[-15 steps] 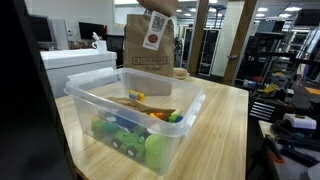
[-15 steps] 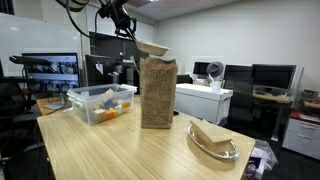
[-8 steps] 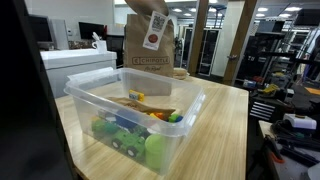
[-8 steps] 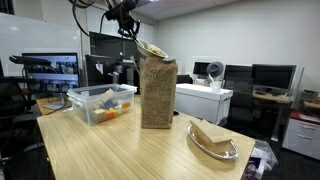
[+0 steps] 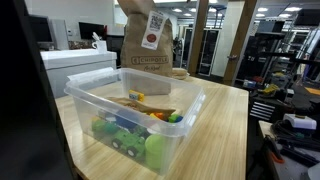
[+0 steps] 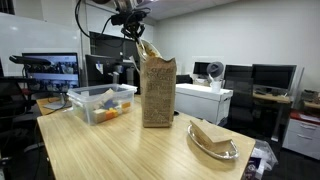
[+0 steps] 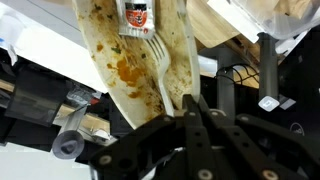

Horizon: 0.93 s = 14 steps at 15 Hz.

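Where the jaws clench its edge, the greasy plate (image 7: 125,70) tilts above the bag (image 6: 158,95).

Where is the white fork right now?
Wrist view: the fork lies against the stained paper plate, handle end beside the shut gripper; an exterior view shows that plate at the paper bag top.

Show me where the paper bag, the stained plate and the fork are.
paper bag (image 6: 158,92): exterior view, middle of its front.
stained plate (image 7: 122,72): wrist view, on the orange stain.
fork (image 7: 158,55): wrist view, base of its tines.
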Motion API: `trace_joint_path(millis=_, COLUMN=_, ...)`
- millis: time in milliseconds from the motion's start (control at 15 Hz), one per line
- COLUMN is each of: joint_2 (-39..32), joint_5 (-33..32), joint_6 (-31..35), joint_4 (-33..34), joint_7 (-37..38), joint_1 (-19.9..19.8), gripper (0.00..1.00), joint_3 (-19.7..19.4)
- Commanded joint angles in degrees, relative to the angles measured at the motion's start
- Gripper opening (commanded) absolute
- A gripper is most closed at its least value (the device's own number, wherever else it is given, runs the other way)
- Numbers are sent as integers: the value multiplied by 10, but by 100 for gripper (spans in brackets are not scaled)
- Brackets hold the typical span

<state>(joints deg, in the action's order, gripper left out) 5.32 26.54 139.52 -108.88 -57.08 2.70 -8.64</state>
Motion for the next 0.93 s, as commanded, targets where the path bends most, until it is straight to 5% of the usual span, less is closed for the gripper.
trace_joint_path(millis=0, joint_2=20, joint_5=70, joint_6=-38, joint_4=-19, joint_7=-15, joint_1=-28, gripper=2, joint_3=-14)
trace_joint_path(millis=533, joint_2=51, joint_5=142, joint_6=-74, joint_4=-54, joint_7=15, joint_1=-91, gripper=2, joint_3=-67)
trace_joint_path(millis=867, joint_2=80, joint_5=243, joint_6=31, joint_4=-137, joint_7=-8, joint_1=-86, gripper=2, joint_3=-66)
